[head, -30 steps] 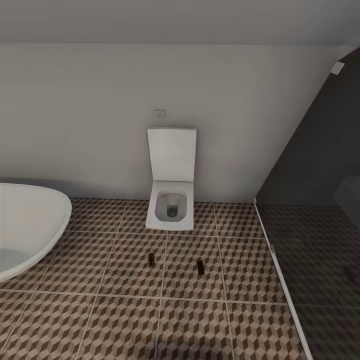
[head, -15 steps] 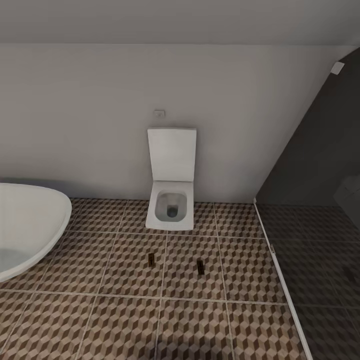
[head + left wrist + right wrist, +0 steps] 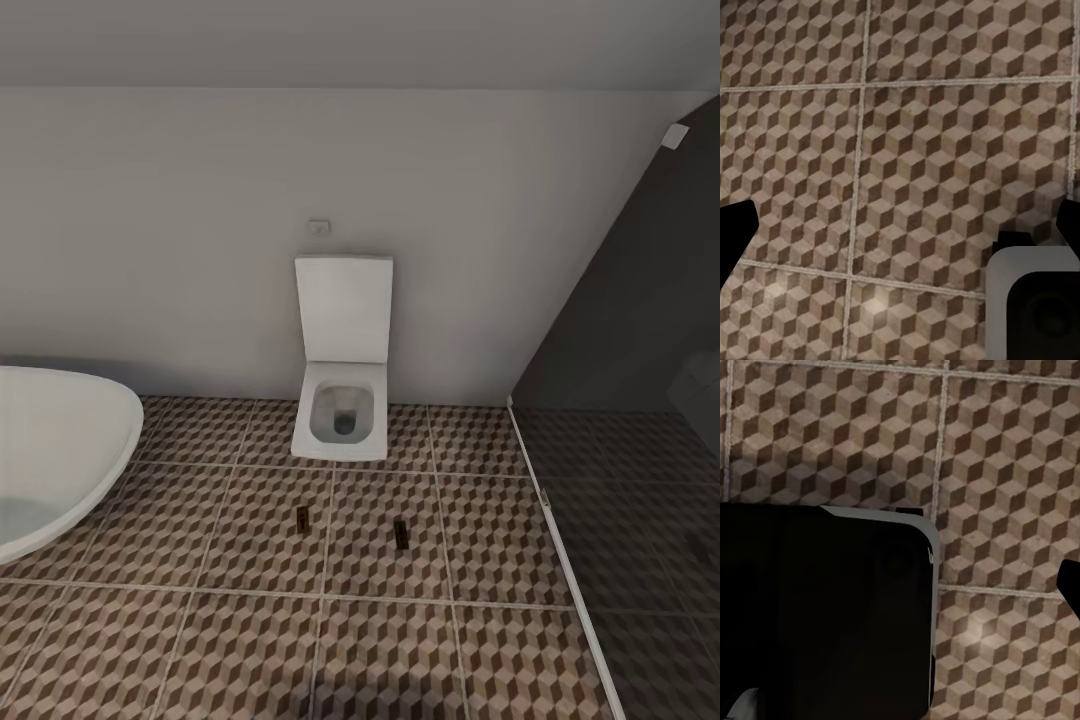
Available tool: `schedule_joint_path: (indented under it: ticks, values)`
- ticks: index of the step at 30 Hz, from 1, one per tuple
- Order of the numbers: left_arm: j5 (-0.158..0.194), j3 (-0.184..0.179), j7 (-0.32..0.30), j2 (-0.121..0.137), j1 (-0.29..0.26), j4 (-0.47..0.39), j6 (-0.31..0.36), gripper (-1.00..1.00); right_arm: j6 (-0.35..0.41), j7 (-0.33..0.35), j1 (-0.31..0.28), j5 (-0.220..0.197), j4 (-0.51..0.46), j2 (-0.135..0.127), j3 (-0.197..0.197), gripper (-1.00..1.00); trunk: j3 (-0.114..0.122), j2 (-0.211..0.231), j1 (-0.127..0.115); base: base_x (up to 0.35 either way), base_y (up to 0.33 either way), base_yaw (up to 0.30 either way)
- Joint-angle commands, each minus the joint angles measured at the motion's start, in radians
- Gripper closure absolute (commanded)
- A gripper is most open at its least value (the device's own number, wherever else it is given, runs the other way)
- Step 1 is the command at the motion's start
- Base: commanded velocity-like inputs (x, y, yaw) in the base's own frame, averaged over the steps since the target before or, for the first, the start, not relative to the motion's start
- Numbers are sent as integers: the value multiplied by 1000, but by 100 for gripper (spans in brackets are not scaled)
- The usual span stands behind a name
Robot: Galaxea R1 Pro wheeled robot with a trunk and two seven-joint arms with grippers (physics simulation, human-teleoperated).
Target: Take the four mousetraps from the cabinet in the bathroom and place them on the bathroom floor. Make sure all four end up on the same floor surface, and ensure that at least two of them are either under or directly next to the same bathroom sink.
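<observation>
White wall (image 3: 180, 230) w/ toilet (image 3: 342, 385), tub (image 3: 55, 450) at left, dark glass partition (image 3: 640, 330) at right.

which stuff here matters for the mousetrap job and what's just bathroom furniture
Part of the job:
- left mousetrap, lying on the tiles
- right mousetrap, on the same tiles, apart from the first
- floor, cube-pattern tiles
- left gripper, apparently open and empty over tiles

Just there:
- toilet, lid up, beyond the traps
- bathtub
- dark glass panel
</observation>
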Motion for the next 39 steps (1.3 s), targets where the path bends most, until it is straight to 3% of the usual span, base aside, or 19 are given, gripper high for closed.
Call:
schedule_joint_path:
  ticks: [1, 39]
  values:
    - [3, -9, 4, -1, -1, 3, -4, -100, -3, 4, -1, -4, 1, 0, 3, -100, -1, -2, 0, 0, 0, 0]
    - [3, -9, 4, -1, -1, 3, -4, -100, -3, 4, -1, -4, 0, 0, 3, -100, -1, -2, 0, 0, 0, 0]
